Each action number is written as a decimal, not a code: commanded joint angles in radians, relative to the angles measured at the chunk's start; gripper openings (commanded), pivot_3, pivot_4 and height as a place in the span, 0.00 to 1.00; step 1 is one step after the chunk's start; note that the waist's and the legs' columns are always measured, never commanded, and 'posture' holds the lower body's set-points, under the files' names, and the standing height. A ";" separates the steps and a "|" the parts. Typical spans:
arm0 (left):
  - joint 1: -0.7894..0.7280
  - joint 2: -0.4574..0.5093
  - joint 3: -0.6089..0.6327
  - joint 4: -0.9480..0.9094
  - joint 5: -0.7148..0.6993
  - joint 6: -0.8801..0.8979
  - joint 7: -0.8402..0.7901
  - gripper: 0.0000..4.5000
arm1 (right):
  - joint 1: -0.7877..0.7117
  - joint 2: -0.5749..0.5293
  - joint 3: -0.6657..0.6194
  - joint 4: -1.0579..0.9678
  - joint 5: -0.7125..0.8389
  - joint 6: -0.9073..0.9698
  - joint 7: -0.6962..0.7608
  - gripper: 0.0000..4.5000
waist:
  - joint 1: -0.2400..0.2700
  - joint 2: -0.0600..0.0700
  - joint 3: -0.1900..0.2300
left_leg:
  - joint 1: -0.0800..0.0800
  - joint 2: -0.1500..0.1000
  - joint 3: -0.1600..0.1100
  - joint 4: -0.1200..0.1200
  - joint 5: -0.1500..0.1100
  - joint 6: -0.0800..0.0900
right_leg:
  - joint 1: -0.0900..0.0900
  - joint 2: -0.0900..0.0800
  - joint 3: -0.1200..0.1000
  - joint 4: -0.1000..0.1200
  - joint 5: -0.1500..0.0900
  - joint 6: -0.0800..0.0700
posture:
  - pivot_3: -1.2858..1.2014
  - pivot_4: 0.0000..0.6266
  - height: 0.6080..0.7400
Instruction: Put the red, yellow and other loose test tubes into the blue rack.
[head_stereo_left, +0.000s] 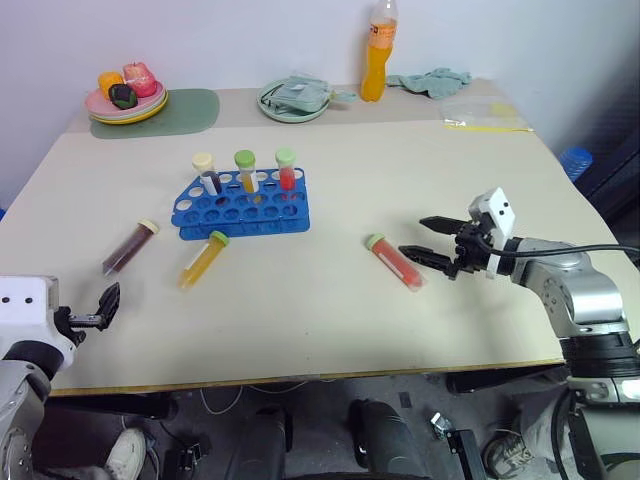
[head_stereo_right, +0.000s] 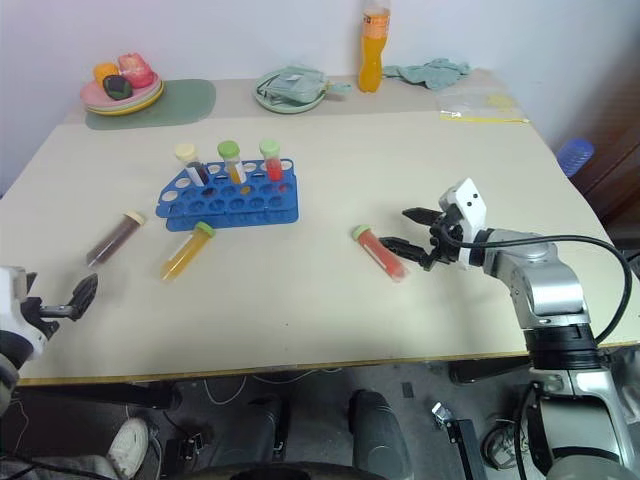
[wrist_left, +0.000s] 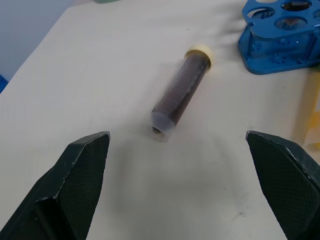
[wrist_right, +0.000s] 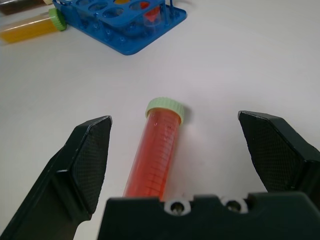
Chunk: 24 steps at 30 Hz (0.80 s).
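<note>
Your right wrist view shows graduation marks on the red tube (wrist_right: 152, 160), lying between the wide-apart right tool (wrist_right: 187, 160); left tool (wrist_left: 182, 185) also spread, facing the maroon tube (wrist_left: 181, 92).

Your right hand (head_stereo_left: 421, 237) sits low over bench (head_stereo_left: 330, 300), fingers spread, red tube (head_stereo_left: 396, 261) lying just beside lower fingertip. Your left hand (head_stereo_left: 105, 304) hovers at near bench edge, fingers apart, empty. Maroon tube (head_stereo_left: 129, 246) lies flat front-left of blue rack, yellow-orange tube (head_stereo_left: 202, 259) flat just in front of it. Rack holds three capped tubes upright in back row. At far edge: orange bottle (head_stereo_left: 376, 50), plate of fruit (head_stereo_left: 126, 95) on green mat (head_stereo_left: 190, 110).
</note>
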 joint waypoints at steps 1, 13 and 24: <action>0.015 -0.009 0.038 -0.029 0.013 -0.013 0.018 1.00 | -0.033 0.010 0.001 0.016 -0.012 -0.028 0.003 1.00 | 0.000 0.000 0.000 | 0.000 0.000 0.000 0.000 0.000 0.000 | 0.000 0.000 0.000 0.000 0.000 0.000 | 0.52 0.24 1.00; -0.022 -0.017 -0.063 -0.072 -0.011 -0.041 -0.012 1.00 | -0.101 0.011 0.068 -0.011 -0.071 0.080 -0.062 1.00 | 0.002 0.000 0.000 | 0.000 0.000 0.000 0.000 0.000 0.000 | 0.000 0.000 0.000 0.000 0.000 0.000 | 0.52 0.24 1.00; -0.191 0.023 -0.521 -0.042 0.009 -0.084 -0.235 1.00 | -0.311 -0.073 0.255 -0.259 -0.046 0.662 -0.067 1.00 | -0.002 0.002 0.001 | 0.000 0.000 -0.001 0.000 0.000 0.000 | 0.000 0.000 0.000 0.000 0.000 0.000 | 0.52 0.24 1.00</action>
